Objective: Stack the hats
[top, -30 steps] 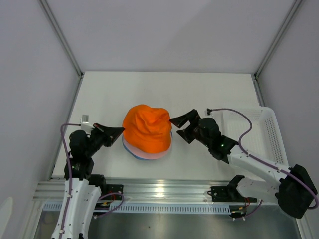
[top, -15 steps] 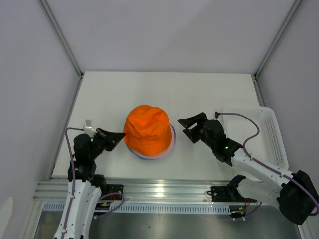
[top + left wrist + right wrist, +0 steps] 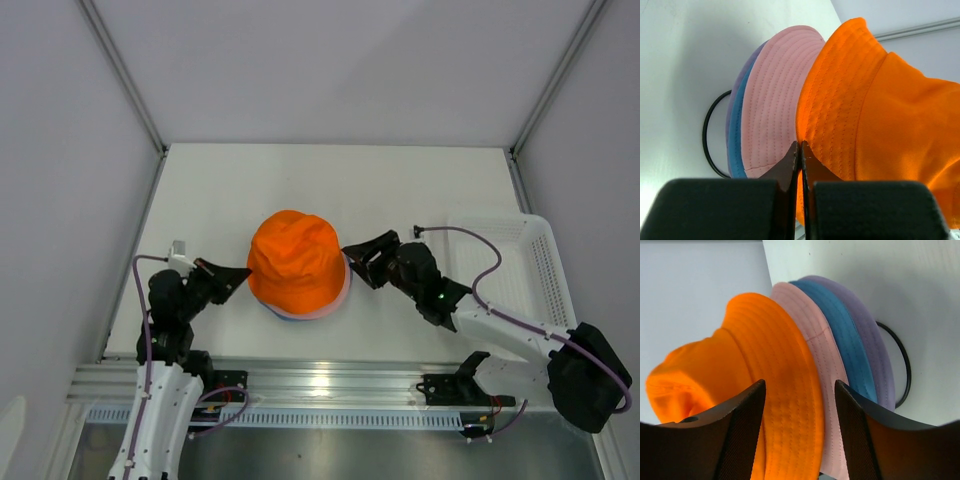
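Top external view gives me the white bench [image 3: 400, 190] with a white basket [image 3: 545, 270] at its right edge. The hats sit stacked mid-bench: the orange hat [image 3: 295, 260] on top, then the brims of the pink hat [image 3: 777, 100], blue hat [image 3: 845, 335] and lavender hat [image 3: 870, 330] below it. A black ring [image 3: 902, 365] lies on the bench under the pile. My right end effector [image 3: 350, 262] is released, its fingers spread at the orange brim. My left end effector [image 3: 243, 271] is clenched with the edge of the orange brim between its tips.

Orange hat [image 3: 296, 260] atop pink hat [image 3: 777, 100], blue hat [image 3: 847, 340], lavender hat [image 3: 870, 330].
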